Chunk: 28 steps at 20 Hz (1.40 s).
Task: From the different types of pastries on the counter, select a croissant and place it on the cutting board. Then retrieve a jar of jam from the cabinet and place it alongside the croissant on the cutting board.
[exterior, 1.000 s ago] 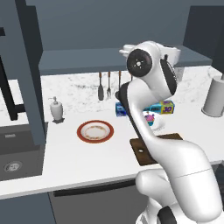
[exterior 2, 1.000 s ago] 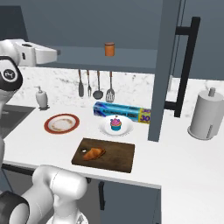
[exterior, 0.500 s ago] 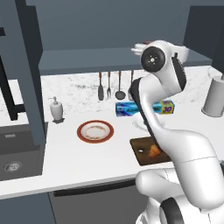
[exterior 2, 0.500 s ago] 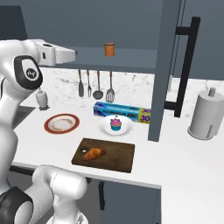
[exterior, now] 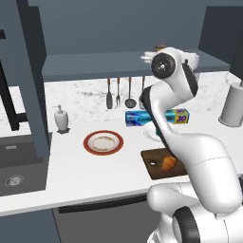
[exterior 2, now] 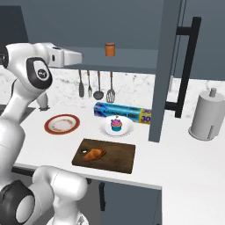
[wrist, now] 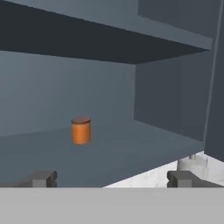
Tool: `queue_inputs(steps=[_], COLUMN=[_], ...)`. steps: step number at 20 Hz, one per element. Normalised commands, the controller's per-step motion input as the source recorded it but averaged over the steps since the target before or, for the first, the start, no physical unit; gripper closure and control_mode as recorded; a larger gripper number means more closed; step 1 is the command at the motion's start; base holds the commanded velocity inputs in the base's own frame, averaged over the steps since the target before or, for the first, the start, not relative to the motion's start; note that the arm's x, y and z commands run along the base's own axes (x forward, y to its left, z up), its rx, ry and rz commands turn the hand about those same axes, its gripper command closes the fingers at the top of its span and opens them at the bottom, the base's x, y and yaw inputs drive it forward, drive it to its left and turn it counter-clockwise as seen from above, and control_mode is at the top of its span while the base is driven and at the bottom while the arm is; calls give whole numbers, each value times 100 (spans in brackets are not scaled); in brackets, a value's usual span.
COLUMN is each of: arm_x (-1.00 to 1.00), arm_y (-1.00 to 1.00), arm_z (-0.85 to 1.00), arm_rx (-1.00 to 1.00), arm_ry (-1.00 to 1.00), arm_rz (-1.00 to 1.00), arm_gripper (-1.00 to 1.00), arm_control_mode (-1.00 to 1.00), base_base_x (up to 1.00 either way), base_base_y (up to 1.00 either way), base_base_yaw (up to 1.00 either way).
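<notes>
The croissant lies on the left part of the dark cutting board at the counter's front edge. The orange jar of jam stands upright on the cabinet's open shelf. My gripper is raised to shelf height, left of the jar in the right base view and well short of it. It is open, with nothing between its fingertips. In the hand view the jar sits ahead and left of centre.
A cupcake rests on a white plate behind the board. A red-rimmed plate, a blue foil box, hanging utensils, a paper-towel roll and a soap dispenser are nearby. The open cabinet door stands right of the jar.
The hand has swung at shelf height toward the jar, to the right in the right base view. The jaws stayed open. Croissant and board have not moved.
</notes>
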Motion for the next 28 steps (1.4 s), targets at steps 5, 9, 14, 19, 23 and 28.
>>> queue_inputs(steps=[5,9,14,19,23,28], arm_x=[70,-4,0,14,52,34], arm_y=[43,-36,-41,-13,0,-16], arm_z=[-6,26,14,0,0,0], arm_rx=[4,24,17,6,7,4], arm_ry=[17,-6,-10,3,13,2], arm_rz=[0,0,0,0,0,0], arm_gripper=[-100,-100,-100,-100,-100,-100], arm_control_mode=[-100,-100,-100,-100,-100,-100], base_base_x=[0,0,0,0,0,0], base_base_y=[0,0,0,0,0,0], base_base_yaw=[0,0,0,0,0,0])
